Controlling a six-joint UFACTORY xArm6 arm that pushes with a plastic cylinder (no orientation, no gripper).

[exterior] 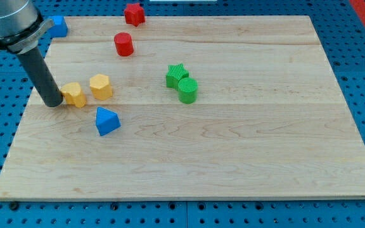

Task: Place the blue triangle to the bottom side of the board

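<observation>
The blue triangle point(107, 121) lies on the wooden board point(233, 145) at the view's left, about midway between top and bottom. My tip point(54, 103) rests on the board at the far left, up and to the left of the blue triangle. It sits right beside a yellow block point(75, 94), touching or nearly touching its left side.
A yellow hexagon block point(100, 87) sits right of the first yellow one. A red cylinder point(123, 44) and a red star-like block point(134, 13) are near the top. A green star point(177, 75) and green cylinder point(187, 90) touch at centre. Another blue block point(58, 26) sits at the top-left corner.
</observation>
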